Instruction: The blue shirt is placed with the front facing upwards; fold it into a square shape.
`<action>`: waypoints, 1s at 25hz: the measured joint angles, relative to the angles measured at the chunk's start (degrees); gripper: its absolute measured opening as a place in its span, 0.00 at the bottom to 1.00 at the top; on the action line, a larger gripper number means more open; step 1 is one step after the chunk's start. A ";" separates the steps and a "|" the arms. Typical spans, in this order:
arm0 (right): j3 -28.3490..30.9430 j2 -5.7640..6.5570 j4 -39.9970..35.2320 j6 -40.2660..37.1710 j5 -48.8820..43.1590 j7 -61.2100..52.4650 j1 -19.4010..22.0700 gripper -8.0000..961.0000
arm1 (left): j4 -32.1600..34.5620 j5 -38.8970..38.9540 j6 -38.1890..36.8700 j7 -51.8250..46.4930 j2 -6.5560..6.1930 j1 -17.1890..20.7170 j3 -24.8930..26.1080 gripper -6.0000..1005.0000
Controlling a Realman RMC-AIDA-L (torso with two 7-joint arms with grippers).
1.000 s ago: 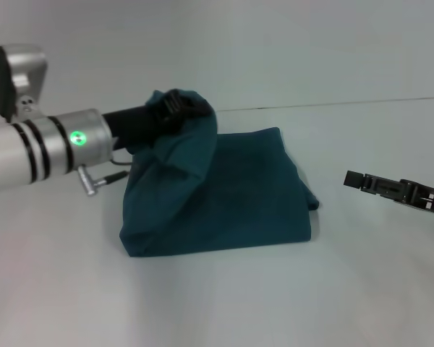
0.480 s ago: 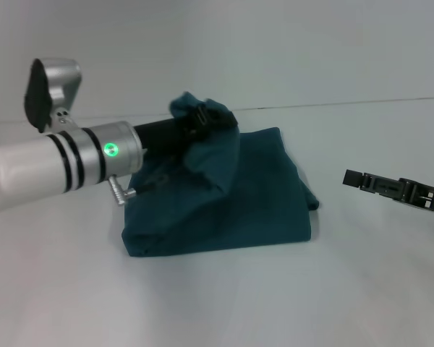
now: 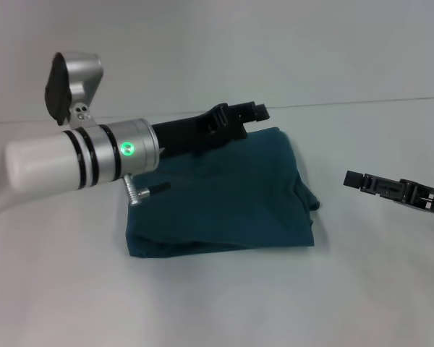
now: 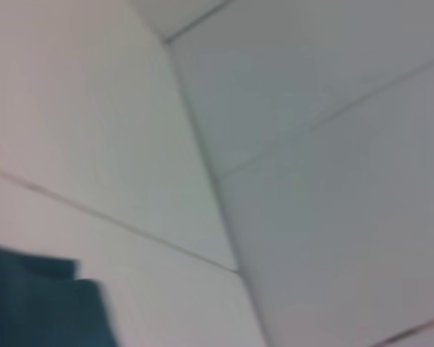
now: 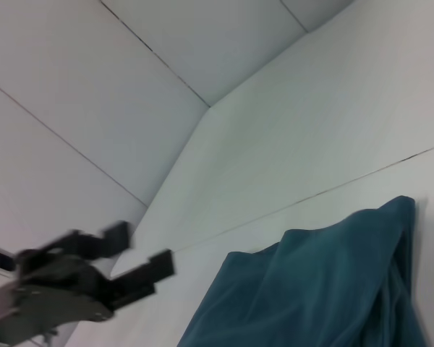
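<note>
Silver left arm (image 3: 72, 163) with 3 black rings, a green light (image 3: 126, 150) and black gripper (image 3: 257, 110); black right gripper (image 3: 353, 179).

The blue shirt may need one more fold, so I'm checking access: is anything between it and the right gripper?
Nothing visible. The right gripper hovers beside the blue shirt, only bare table between them. The left gripper, open, is at the shirt's far edge.

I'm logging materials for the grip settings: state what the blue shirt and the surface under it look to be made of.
The blue shirt: soft matte knit, probably cotton; it lies in a folded stack with limp rounded creases and no sheen. The table: smooth, hard white surface with a faint seam line, possibly laminate or painted board; the look leaves that open. The left gripper, open, hangs over the shirt's far edge; the right gripper waits alongside.
</note>
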State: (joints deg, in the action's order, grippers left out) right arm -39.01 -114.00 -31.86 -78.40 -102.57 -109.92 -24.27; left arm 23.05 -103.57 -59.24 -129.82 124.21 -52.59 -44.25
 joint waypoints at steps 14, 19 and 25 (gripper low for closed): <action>-0.10 2.02 -0.55 -1.01 -5.21 -4.63 -2.06 0.87 | 16.64 -6.20 -17.13 -4.58 -4.39 15.32 0.55 0.88; -0.10 5.05 -0.76 -4.22 -12.16 -11.75 -6.04 0.87 | 21.36 -11.12 -21.90 -4.40 -4.45 18.91 2.56 0.92; -0.11 7.48 -2.88 -7.42 -22.42 -22.28 -11.48 0.87 | 24.29 -15.14 -26.98 -0.68 -4.32 21.97 7.82 0.92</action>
State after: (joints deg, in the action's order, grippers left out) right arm -39.12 -106.51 -34.74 -85.82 -124.99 -132.20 -35.75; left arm 47.34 -118.71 -86.22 -130.50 119.89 -30.62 -36.43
